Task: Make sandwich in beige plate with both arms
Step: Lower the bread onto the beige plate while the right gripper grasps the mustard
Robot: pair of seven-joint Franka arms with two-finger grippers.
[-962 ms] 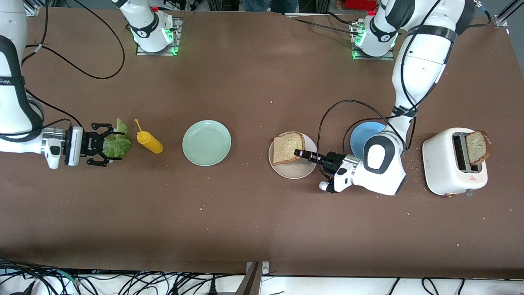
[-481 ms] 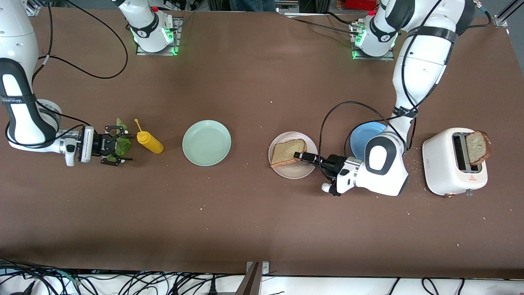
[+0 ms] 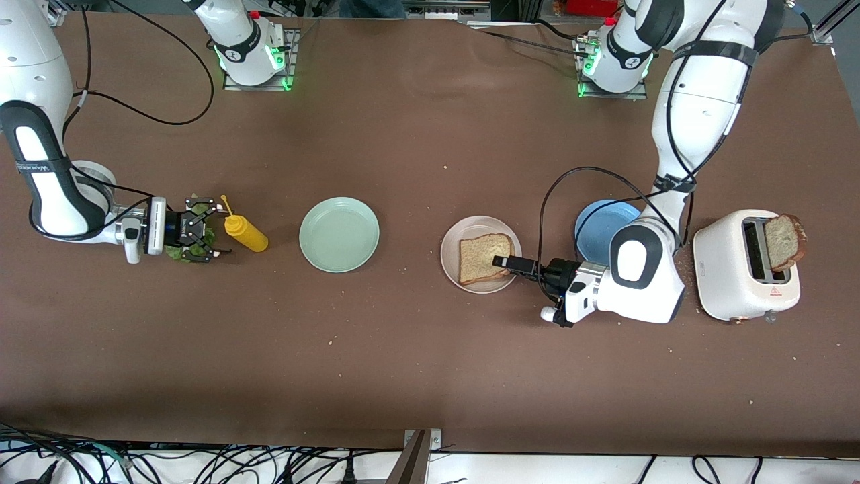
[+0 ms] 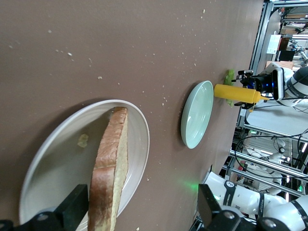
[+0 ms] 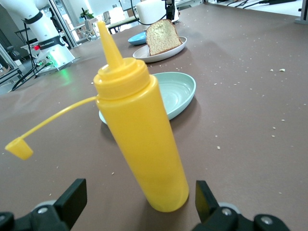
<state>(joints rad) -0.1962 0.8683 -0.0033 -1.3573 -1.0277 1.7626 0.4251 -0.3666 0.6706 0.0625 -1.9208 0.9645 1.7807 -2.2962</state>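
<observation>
On the beige plate: one slice of bread (image 3: 482, 258) stands tilted up on the beige plate (image 3: 457, 269), which sits between the mint-green plate (image 3: 339, 234) and the blue plate (image 3: 594, 222).
Left arm pose: forearm lies low and roughly level over the table, reaching from the toaster's end toward the beige plate; a black cable loops above the wrist.
Left gripper: left gripper (image 3: 505, 261) is at the plate's edge, at the bread's side, fingers spread wide with the slice edge-on between them in the left wrist view (image 4: 108, 173); the pads stand clear of the crust, nothing gripped.
Right arm pose: elbow bent at the table's right-arm end, wrist level and low, pointing toward the mustard bottle.
Right gripper: right gripper (image 3: 201, 228) is low over the lettuce leaf (image 3: 176, 253), fingers spread wide, holding nothing; the yellow mustard bottle (image 5: 139, 134) stands just ahead between the finger lines.
Mustard bottle: upright, cap off and hanging on its tether.
Toaster: white toaster (image 3: 739, 269) at the left arm's end of the table, a second bread slice (image 3: 783, 240) sticking out of its slot.
</observation>
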